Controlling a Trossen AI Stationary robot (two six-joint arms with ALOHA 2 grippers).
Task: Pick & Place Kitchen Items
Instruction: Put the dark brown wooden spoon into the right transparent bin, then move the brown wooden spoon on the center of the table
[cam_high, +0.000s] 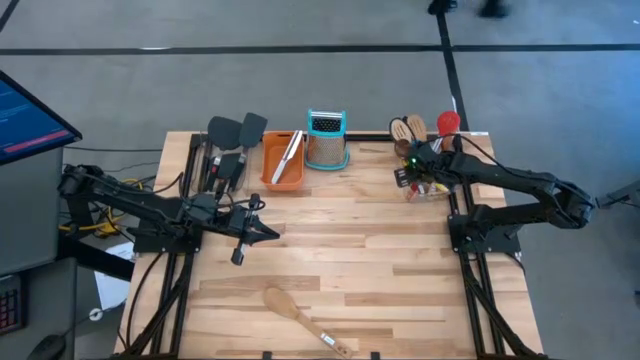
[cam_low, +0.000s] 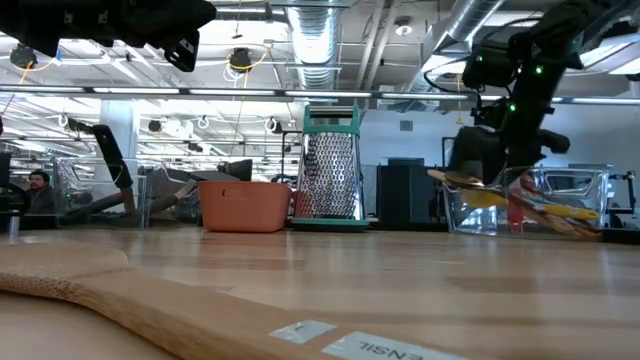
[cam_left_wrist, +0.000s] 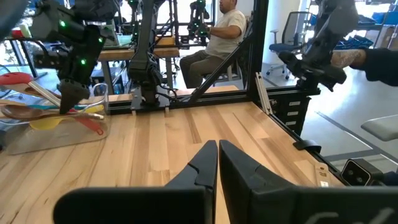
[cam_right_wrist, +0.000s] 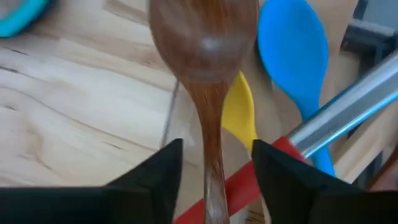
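A steel grater (cam_high: 327, 140) with a teal top stands at the far middle of the counter (cam_high: 340, 260). Just beside it is an orange tray (cam_high: 283, 160) with a steel-handled tool (cam_high: 288, 156) lying in it. To the left of the tray, black turners (cam_high: 236, 130) rest in a clear bin at the far left of the counter.

At the far right sits another clear bin (cam_low: 525, 210). It holds many long spoons. In the right wrist view a dark wooden spoon (cam_right_wrist: 208, 68) lies on top, with a yellow spoon (cam_right_wrist: 239, 115), a blue spoon (cam_right_wrist: 292, 50) and a red handle (cam_right_wrist: 239, 180) under or beside it. A steel handle (cam_right_wrist: 348, 112) crosses them.

The right gripper (cam_right_wrist: 214, 165) hangs right over this bin. Its jaws are open, one on each side of the dark wooden spoon's handle, and they do not squeeze it.

One more wooden spoon (cam_high: 300, 318) lies alone at the near edge of the counter, well apart from both bins.

The left gripper (cam_left_wrist: 217, 165) hangs over the left middle of the counter. Its jaws are shut tight and hold nothing.

Behind the counter, a person in a white shirt (cam_left_wrist: 225, 31) sits in the room.
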